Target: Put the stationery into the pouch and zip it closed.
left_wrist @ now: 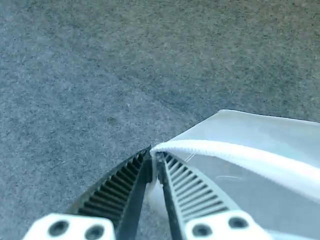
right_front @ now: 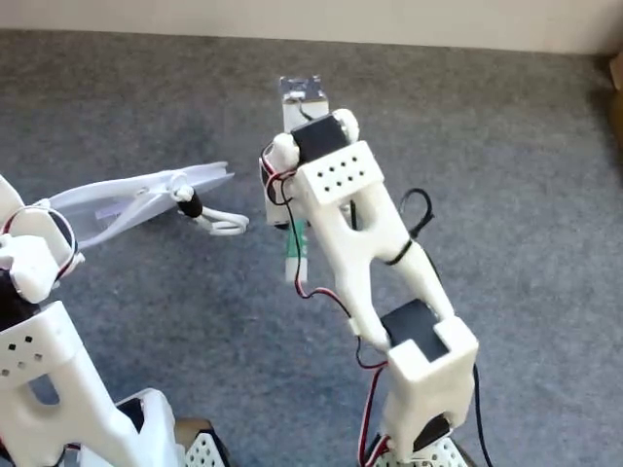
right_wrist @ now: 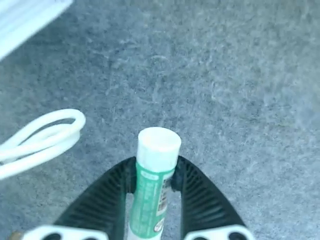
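My left claw (left_wrist: 154, 159) is pressed together on the zipper edge of the clear pouch (left_wrist: 250, 170), which stretches out over the grey mat (left_wrist: 100, 75). Its white cord loop (right_wrist: 45, 135) lies at the far end. My right claw (right_wrist: 155, 172) pinches a green-and-white glue stick (right_wrist: 150, 210) near that loop, white cap outward.

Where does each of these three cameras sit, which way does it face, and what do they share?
High view: fixed above, looking down on the grey table; left arm and right arm show.
Left wrist view: on the left wrist, looking along the left end effector, shut on the pouch.
Right wrist view: on the right wrist, looking along the right end effector, shut on the glue stick.
Shared: high and right wrist views both show the glue stick and white cord loop.
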You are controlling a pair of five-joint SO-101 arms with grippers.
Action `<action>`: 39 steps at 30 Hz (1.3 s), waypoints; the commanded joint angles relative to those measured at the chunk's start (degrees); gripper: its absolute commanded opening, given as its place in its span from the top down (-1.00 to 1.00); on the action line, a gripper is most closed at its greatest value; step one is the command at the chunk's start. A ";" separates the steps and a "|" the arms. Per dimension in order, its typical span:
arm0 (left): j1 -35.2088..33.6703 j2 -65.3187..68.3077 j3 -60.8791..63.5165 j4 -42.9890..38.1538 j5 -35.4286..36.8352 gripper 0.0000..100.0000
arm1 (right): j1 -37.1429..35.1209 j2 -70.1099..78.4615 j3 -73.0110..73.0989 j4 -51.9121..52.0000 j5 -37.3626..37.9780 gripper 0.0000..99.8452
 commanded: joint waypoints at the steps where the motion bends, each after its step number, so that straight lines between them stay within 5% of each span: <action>1: 1.45 0.31 -0.48 -0.44 0.26 0.99 | 0.31 -7.08 -0.31 1.19 0.70 0.99; 22: 14.29 0.22 0.84 -0.53 -4.40 0.99 | -2.33 -17.89 6.73 -1.54 0.53 0.99; 39: 16.31 0.22 1.10 -0.35 -4.48 0.99 | -5.05 -47.25 47.08 -33.10 0.53 0.99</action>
